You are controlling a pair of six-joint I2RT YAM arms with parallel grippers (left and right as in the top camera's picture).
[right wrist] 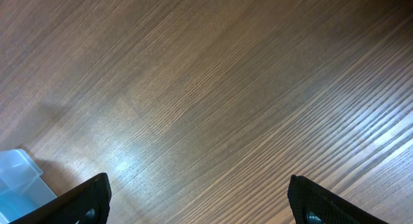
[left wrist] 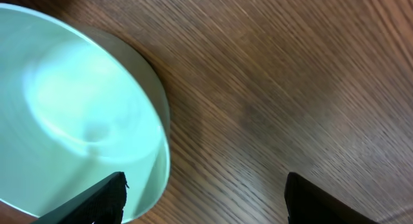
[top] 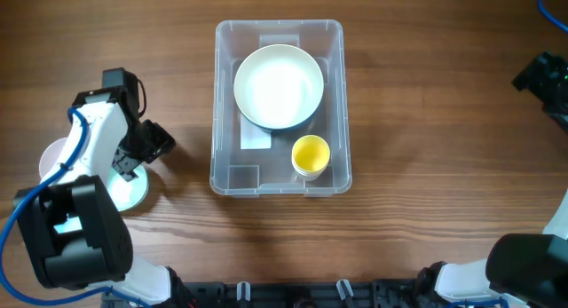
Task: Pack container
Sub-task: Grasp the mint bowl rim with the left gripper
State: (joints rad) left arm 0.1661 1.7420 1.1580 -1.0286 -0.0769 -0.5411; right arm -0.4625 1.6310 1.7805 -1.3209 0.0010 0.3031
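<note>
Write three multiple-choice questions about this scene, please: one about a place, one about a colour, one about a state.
1. Where is the yellow cup? A) inside the container B) outside it C) lifted in the air
2. What colour is the bowl in the container? A) red B) white C) black
3. How is the right gripper? A) shut on a cup B) open and empty C) shut on a bowl
Key: 1 A, the cup stands within the container's walls; 2 B, the overhead view shows it white; 3 B, its fingers stand wide apart, nothing between them.
</note>
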